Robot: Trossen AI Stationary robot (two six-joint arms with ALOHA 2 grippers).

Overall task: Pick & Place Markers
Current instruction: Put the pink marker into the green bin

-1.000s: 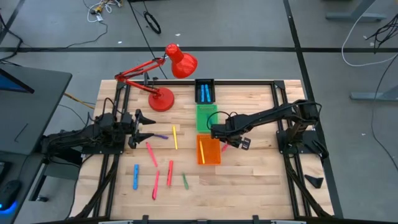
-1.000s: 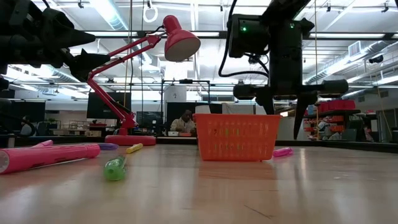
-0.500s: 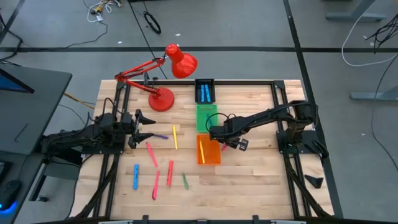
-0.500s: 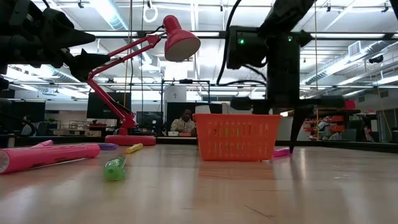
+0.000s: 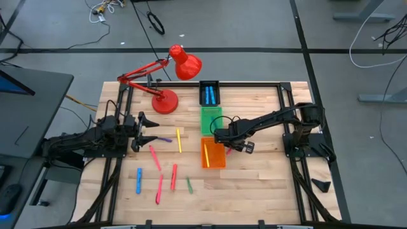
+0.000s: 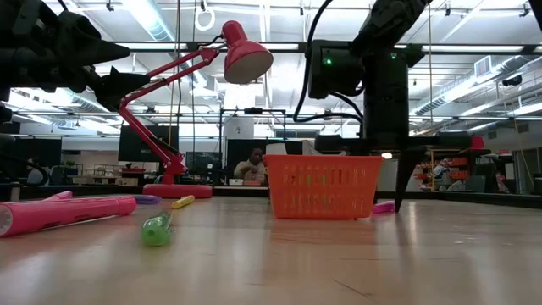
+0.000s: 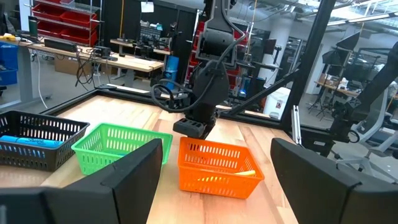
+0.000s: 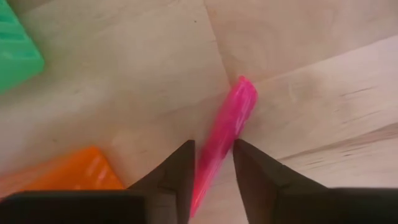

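Lying flat on the table, a pink marker sits between the two fingertips of our right hand, which is lowered over it just beside the orange tray. The fingers straddle the marker closely, a narrow gap on each side, and we cannot tell whether they have gripped it. In the low view the marker's end shows on the wood just past the tray's corner, under the hand. Inside the orange tray, beside the hand, lies a yellow marker. Behind the orange tray stand the green tray and the black tray with blue markers. Well apart, across the table, more markers lie scattered near our left hand, which waits with its fingers wide apart, holding nothing. A red desk lamp stands behind them.
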